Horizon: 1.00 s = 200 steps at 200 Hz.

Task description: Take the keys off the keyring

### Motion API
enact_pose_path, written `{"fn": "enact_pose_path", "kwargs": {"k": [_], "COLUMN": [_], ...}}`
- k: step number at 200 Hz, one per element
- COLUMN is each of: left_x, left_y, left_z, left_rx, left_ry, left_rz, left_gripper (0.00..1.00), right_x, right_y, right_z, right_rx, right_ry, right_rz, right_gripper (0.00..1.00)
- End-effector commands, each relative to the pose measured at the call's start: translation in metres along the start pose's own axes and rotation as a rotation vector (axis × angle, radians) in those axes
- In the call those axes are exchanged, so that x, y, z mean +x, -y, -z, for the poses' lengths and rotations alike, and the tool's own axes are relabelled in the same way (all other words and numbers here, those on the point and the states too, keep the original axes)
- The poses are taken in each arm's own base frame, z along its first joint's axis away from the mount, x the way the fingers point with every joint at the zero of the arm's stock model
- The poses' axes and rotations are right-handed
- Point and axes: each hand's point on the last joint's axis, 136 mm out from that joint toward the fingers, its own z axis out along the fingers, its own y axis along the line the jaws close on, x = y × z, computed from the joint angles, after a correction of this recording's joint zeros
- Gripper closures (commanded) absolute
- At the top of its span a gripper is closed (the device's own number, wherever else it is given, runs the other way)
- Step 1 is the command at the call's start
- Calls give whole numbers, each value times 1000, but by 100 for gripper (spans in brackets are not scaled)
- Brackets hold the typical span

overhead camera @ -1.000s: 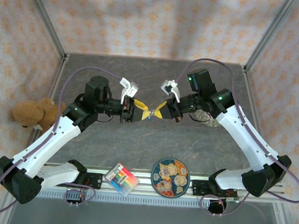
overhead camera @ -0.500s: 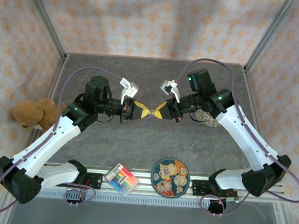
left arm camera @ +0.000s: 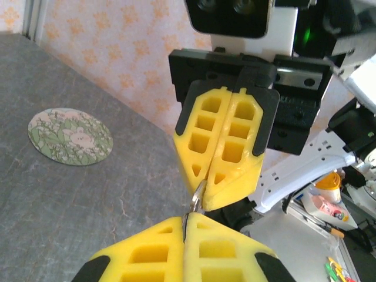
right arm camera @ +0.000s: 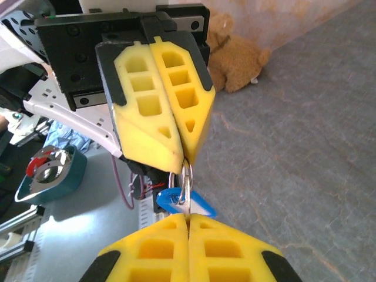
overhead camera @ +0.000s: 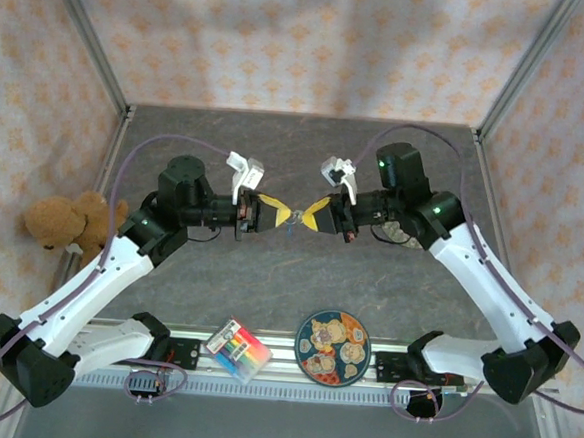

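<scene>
**Left gripper [overhead camera: 280,211], partly open a second ago, now closed, tip to tip with the right gripper [overhead camera: 313,214] over the middle of the table [overhead camera: 268,277].**
The left gripper pinches a thin metal loop [right arm camera: 187,174]. The right gripper is clamped shut on a small silvery piece just below it, apparently the key [right arm camera: 187,202]. The blue keyring [right arm camera: 170,201] hangs just beside the right fingertips, clear of the table. A patterned plate [overhead camera: 331,347] and crayon box [overhead camera: 238,349] lie at the near edge, and a teddy bear [overhead camera: 66,221] sits off the left side.
</scene>
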Motion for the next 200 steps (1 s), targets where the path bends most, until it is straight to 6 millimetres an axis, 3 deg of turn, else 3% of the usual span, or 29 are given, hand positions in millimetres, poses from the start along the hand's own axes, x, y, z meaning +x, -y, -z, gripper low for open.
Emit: {"fn": "enact_pose_path", "kwargs": {"k": [1, 57, 66, 101, 138, 200], "left_x": [-25, -33, -32, -28, -32, -37], "left_y": [6, 8, 5, 5, 11, 16], "left_z": [10, 13, 15, 24, 23, 9], "left_rx": [-22, -1, -20, -86, -73, -10], "left_ry": [130, 221, 224, 201, 167, 91], "left_rz": [-31, 6, 4, -41, -62, -62], "left_gripper": [100, 100, 88, 76, 51, 41], "right_x": [-25, -28, -28, -23, -21, -28], "right_y": [-6, -20, -19, -18, -11, -9], "right_z": [12, 10, 12, 17, 15, 11], "right_rx": [45, 82, 94, 143, 162, 82], "right_ry": [139, 248, 259, 218, 145, 98], "right_rz": [48, 79, 77, 84, 73, 57], "right_gripper": [100, 100, 100, 100, 100, 100]}}
